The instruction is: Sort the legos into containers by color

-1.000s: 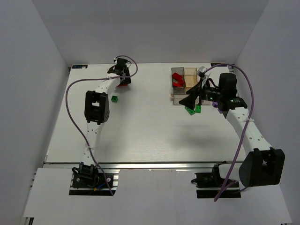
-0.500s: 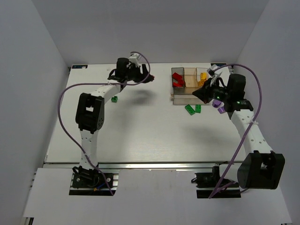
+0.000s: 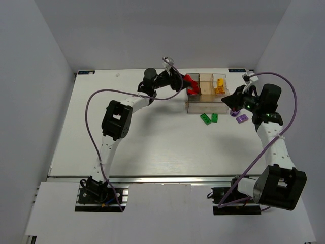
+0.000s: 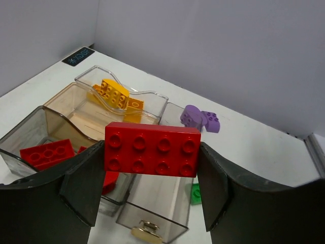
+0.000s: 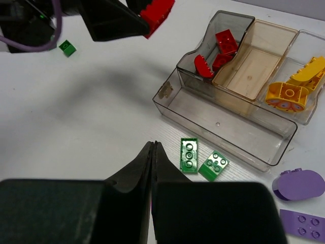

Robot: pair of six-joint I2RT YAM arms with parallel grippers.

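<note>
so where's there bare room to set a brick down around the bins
Free: the amber middle bin, the front tray, and the table's wide middle. Crowded: the grey bin with red bricks, the clear bin with yellow bricks, and the green bricks and purple pieces near the tray's front.

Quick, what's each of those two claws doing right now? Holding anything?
The left gripper is closed on a red brick.
The right gripper is closed and holds nothing.

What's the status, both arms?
Left gripper shut on red brick, near smoky grey bin. Right gripper shut, empty, near green bricks. Nothing blocking the bin.
</note>
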